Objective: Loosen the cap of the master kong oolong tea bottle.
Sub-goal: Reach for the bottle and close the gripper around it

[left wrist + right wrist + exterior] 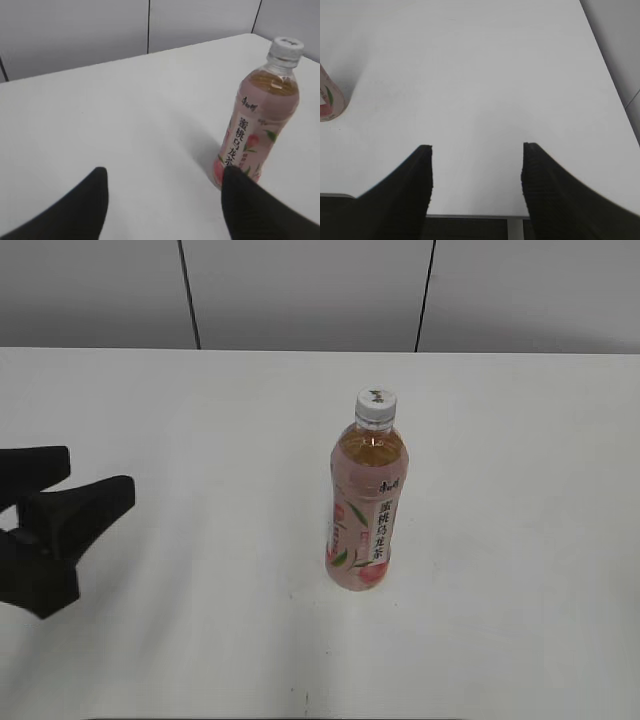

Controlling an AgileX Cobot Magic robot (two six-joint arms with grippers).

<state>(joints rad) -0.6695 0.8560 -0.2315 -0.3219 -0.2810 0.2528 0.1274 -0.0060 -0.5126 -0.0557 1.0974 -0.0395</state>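
The master kong oolong tea bottle [366, 510] stands upright on the white table, right of centre, amber tea above a pink peach label. Its white cap [377, 403] with a dark mark is on top. The left wrist view shows the bottle [256, 130] and cap [286, 47] at the right. My left gripper [90, 480] [162, 175] is open and empty, well left of the bottle. My right gripper [477, 150] is open and empty near the table's front edge; only the bottle's base [329, 102] shows at its far left. The right gripper is out of the exterior view.
The white table [200, 440] runs back to a grey panelled wall [300, 290]. In the right wrist view the table's front edge [470, 216] lies just under the fingers and its right edge [607, 75] runs along the right.
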